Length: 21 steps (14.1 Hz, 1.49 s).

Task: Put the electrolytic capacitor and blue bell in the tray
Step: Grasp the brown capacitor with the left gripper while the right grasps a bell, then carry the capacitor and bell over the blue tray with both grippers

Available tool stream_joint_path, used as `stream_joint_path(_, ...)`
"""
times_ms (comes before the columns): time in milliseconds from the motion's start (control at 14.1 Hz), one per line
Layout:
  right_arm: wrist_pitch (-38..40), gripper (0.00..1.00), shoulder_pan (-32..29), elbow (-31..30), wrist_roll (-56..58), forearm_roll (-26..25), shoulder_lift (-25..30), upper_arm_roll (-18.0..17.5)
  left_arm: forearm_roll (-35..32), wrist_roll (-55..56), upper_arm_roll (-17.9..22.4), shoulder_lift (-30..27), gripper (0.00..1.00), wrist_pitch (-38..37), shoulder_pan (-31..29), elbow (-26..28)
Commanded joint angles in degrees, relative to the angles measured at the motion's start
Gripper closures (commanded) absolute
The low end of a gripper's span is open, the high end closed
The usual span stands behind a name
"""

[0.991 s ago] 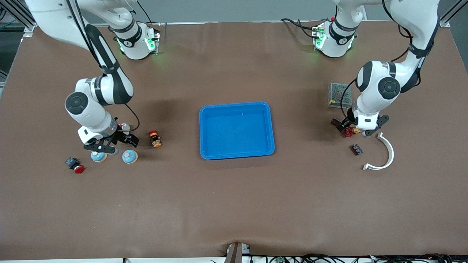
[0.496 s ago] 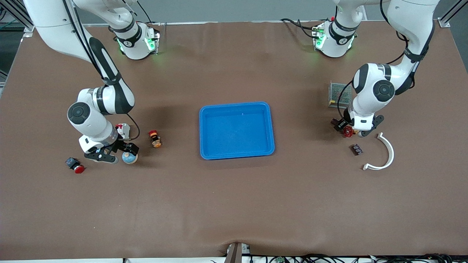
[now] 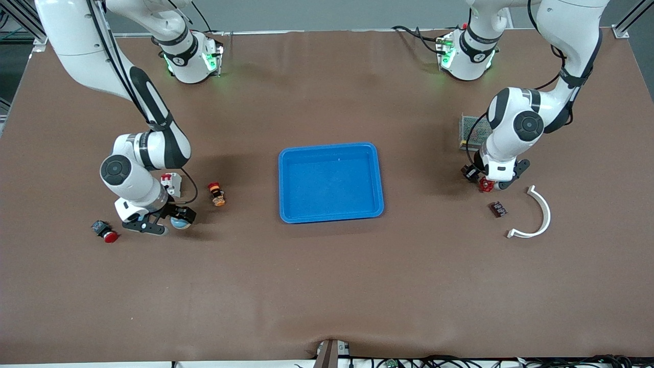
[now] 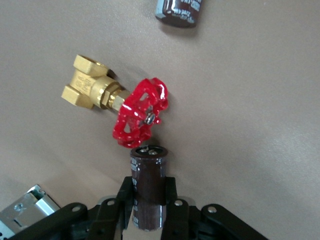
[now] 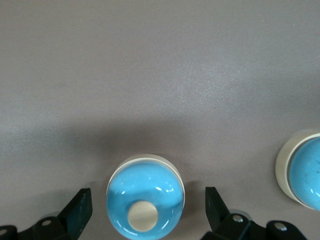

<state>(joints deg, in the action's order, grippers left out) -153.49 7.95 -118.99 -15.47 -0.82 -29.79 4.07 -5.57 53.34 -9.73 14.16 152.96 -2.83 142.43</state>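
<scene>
Left gripper is clamped on the electrolytic capacitor near the table's left-arm end, touching the red-knobbed brass valve, which a lift may drag; right gripper stands wide open around one blue bell; tray sits mid-table.

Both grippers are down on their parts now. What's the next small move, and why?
Probably lift the left gripper straight up: it is shut on the electrolytic capacitor, which sits close beside the red-knobbed valve, so rising first should clear it before heading to the tray. The right gripper stands open around a blue bell and could close next.
</scene>
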Motion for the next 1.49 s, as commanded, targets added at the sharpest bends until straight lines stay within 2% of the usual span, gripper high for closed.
stream_joint_path(0, -1.0, 0.0, -0.5, 1.4, -0.6, 0.6, -1.8, -0.4, -0.1, 5.3, -2.2, -1.7, 1.0, 0.5, 0.1, 0.3)
stream_joint_path(283, -1.0, 0.0, -0.5, 1.3, -0.9, 0.7, -3.0, -0.4, -0.2, 19.0, -9.9, -2.2, 1.0, -0.5, 0.1, -2.8)
stream_joint_path(354, -0.3, 0.11, -0.5, 1.3, -1.0, 0.7, -3.0, -0.4, -0.2, 20.2, -11.3, -2.2, 1.0, -0.7, 0.1, -3.6)
stream_joint_path(425, -0.2, 0.44, -0.4, 1.2, -0.9, 0.7, -3.0, -0.4, -0.3, 21.5, -11.9, -2.2, 1.0, -0.9, 0.1, -4.5)
stream_joint_path(496, 0.0, 0.86, -0.4, 1.2, -1.1, 0.7, -3.0, -0.5, -0.3, 23.3, -13.3, -2.1, 1.0, -1.3, 0.2, -5.7)
stream_joint_path(566, 0.6, 1.0, -0.3, 1.3, -2.4, 0.7, -2.9, -0.6, -0.3, 25.2, -14.8, -1.9, 1.0, -2.0, 0.2, -6.9)
stream_joint_path(708, 3.5, 1.0, 0.4, 1.5, -7.0, 0.7, -1.6, -0.6, -0.3, 29.8, -17.6, -1.4, 1.0, -3.3, 0.5, -9.4)
stream_joint_path(850, 13.3, 1.0, 0.5, 3.8, -9.1, 0.8, 2.3, -1.7, -0.3, 33.8, -18.6, -0.5, 1.0, -4.9, 2.6, -12.2)
stream_joint_path(920, 19.1, 1.0, 0.5, 5.4, -11.5, 1.0, 4.0, -2.9, -0.2, 34.3, -18.6, 0.1, 1.0, -6.1, 4.1, -13.1)
stream_joint_path(1062, 25.8, 1.0, 0.5, 8.2, -17.8, 4.7, 7.0, -6.2, -0.2, 37.9, -18.6, 1.2, 1.0, -6.6, 7.3, -15.1)
stream_joint_path(1274, 28.2, 1.0, 1.2, 11.5, -30.0, 6.4, 8.2, -10.7, -0.4, 44.5, -18.5, 4.8, 1.0, -7.0, 11.3, -19.0)
stream_joint_path(1416, 27.9, 1.0, 3.9, 14.2, -41.5, 6.4, 7.6, -11.9, -0.9, 48.5, -18.3, 7.4, 1.0, -7.0, 14.0, -21.2)
